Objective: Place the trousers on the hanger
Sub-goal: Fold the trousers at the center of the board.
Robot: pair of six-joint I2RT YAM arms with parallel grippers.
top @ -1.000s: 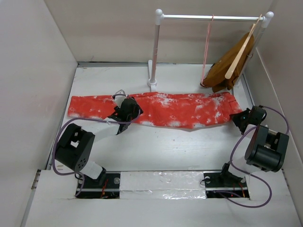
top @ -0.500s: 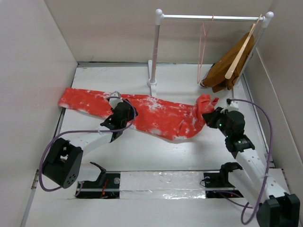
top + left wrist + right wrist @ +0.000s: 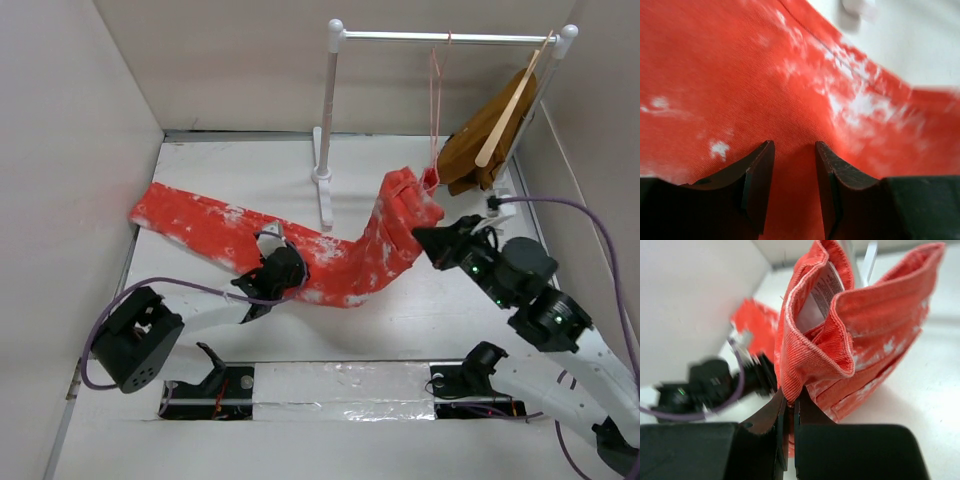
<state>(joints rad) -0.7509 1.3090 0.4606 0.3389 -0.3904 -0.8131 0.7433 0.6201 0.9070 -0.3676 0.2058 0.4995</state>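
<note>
Now, in the top view, the right gripper is lifting the waist end of the bright orange-red, white-splotched cloth trousers off the white table. A second ago that end was lying flat. It is now bunching upright just beside the bottom of the thin pale-pink rod hanger, though contact cannot be told. The rest of the trousers is trailing left across the table. The left gripper has shifted nearer the bases and is sitting mid-leg. Judging by this, the feed-through step is getting close, but nothing is over the hanger yet. The hanger is dangling from the white rail. A mustard-brown garment on a wooden hanger is crowding it on the right, and the rack's white post is standing near the cloth's path.

In the left wrist view, the left gripper is showing its jaws narrowly apart over the trousers, not pinching them.

In the right wrist view, the right gripper is clamping its jaws tight on the waistband hem of the trousers, and a white label is showing inside the band. The left arm is blurring behind.
</note>
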